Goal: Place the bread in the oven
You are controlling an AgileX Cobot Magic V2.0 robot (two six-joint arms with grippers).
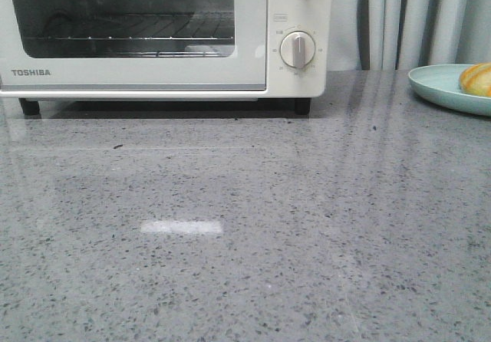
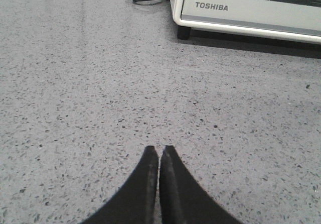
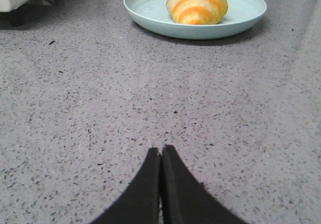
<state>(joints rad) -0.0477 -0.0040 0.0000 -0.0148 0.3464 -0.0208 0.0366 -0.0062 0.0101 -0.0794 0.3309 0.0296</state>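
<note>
Both claws, left claw (image 2: pixel 159 156) and right claw (image 3: pixel 160 156), rest pinched together and empty over the table (image 1: pixel 245 242), so nothing has begun: bread (image 3: pixel 196 3) sits on its plate (image 3: pixel 150 8), oven (image 1: pixel 153 73) door closed, needing opening first.

Polished grey speckled stone table (image 1: pixel 245 242), glossy striped bread (image 3: pixel 197 3), smooth glazed-looking plate (image 3: pixel 150 10), glass-fronted oven (image 1: pixel 138 58).
</note>
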